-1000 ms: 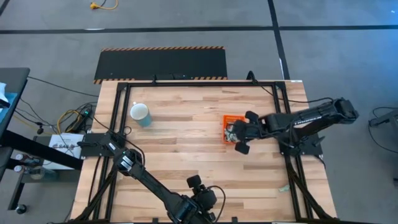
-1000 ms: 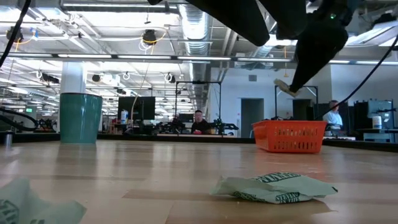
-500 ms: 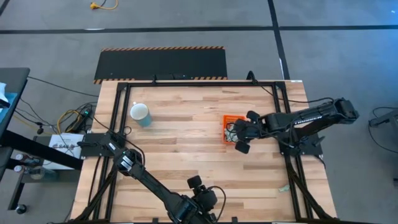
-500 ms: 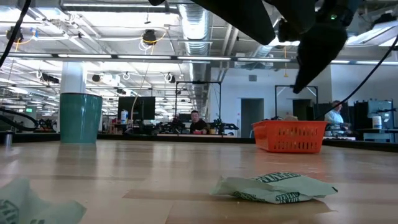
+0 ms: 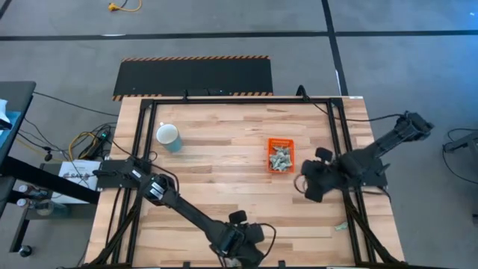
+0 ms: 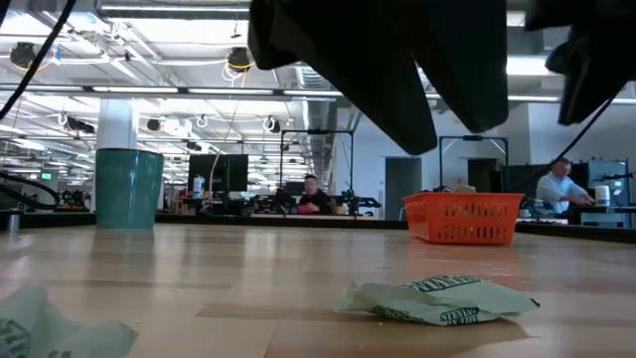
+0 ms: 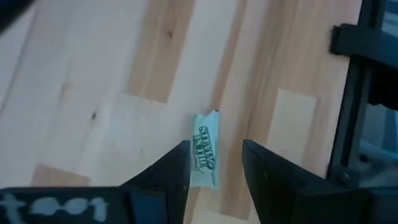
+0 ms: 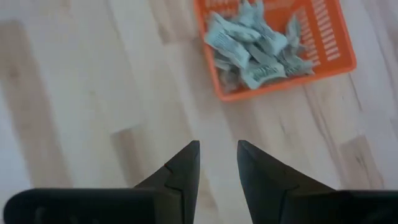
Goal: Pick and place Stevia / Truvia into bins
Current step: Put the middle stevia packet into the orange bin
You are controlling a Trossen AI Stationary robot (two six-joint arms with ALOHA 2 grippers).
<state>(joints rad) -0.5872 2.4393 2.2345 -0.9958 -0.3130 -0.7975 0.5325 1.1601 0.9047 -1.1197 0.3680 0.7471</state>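
Right tool [image 8: 217, 158] open beside orange tray [image 8: 336, 53] — packets [image 8: 252, 46] heaped inside.

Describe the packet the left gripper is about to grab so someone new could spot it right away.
Start at the wooden table and go to its near edge, where the left gripper hangs with its fingers apart. Just ahead of the gap lies one Stevia packet, pale green with dark lettering, flat on the bare wood. Unlike the packets heaped in the orange tray, it lies alone.

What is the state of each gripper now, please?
Left gripper: open, holding nothing, above a Stevia packet.
Right gripper: open, holding nothing, beside the orange bin.
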